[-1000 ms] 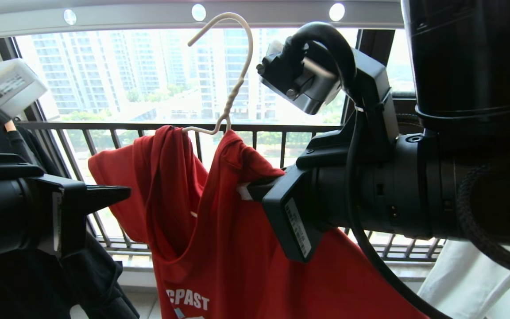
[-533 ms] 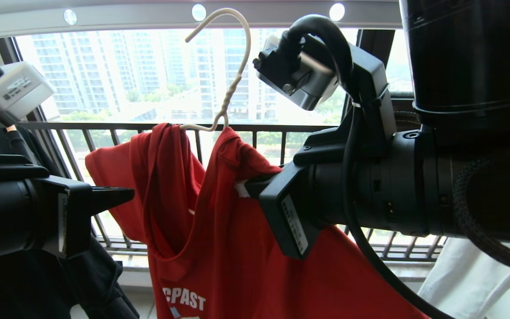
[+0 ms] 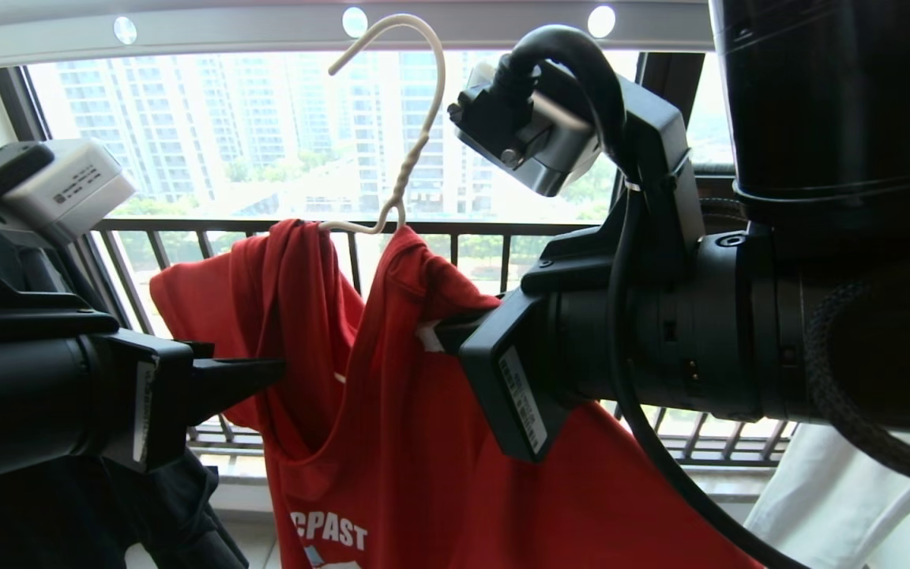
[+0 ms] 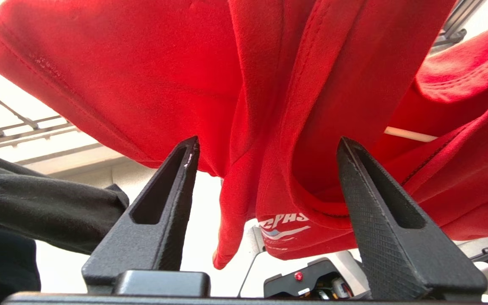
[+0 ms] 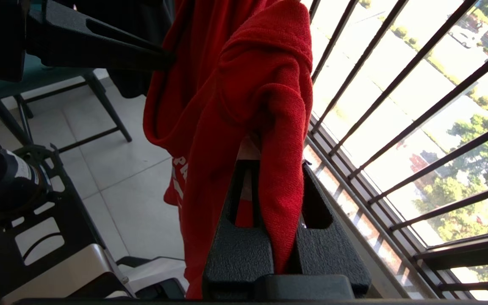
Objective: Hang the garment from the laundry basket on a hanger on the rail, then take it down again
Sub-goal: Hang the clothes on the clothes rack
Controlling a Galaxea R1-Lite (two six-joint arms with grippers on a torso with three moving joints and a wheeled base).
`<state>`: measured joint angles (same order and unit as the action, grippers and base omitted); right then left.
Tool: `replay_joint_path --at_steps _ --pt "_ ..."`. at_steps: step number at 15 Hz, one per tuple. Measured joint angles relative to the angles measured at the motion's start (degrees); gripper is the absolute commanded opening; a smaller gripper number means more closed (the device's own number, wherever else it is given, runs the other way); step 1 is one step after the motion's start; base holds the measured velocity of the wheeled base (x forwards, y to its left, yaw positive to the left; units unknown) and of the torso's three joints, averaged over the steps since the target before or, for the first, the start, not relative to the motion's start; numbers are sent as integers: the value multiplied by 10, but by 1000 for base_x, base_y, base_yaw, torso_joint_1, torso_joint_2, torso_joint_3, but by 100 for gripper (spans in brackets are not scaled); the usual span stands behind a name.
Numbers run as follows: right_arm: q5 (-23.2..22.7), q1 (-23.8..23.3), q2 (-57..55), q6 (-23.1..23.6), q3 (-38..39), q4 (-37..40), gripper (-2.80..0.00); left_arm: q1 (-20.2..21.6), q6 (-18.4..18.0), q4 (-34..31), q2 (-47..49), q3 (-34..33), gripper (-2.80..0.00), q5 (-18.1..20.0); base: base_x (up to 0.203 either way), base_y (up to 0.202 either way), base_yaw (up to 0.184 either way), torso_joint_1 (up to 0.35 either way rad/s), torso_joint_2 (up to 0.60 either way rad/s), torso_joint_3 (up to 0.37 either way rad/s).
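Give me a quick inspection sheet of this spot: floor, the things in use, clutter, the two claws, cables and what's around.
Surface: pale tiled floor, seen below the shirt.
Job's things: red T-shirt draped on a cream wire hanger; hook up by the grey rail, whether it rests on it cannot be told. Basket: nothing seen.
Clutter: black garment beside the shirt; white cloth at the robot's right.
Grippers: left gripper open, fingers either side of a hanging fold; right gripper shut on the shirt's shoulder and the hanger wire.
Cables: black cable looping along the right arm.
Surroundings: barred window railing, tall buildings outside.
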<state>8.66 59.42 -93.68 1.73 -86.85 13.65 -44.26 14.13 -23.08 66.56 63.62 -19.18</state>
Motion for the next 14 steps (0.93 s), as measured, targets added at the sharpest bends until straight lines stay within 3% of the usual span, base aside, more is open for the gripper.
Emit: replay_joint_path --at_steps 4,5,14 --pt "0 0 1 0 -1 0 -280 1 -10 0 8 -11 0 -31 0 0 0 0 0 0" --pt "0 -1 1 0 -1 0 -280 1 -12 1 9 -13 -280 -31 0 0 0 0 0 0" --pt "5 -1 3 0 -1 0 -280 1 -15 2 6 -15 -280 -32 0 0 0 0 0 0"
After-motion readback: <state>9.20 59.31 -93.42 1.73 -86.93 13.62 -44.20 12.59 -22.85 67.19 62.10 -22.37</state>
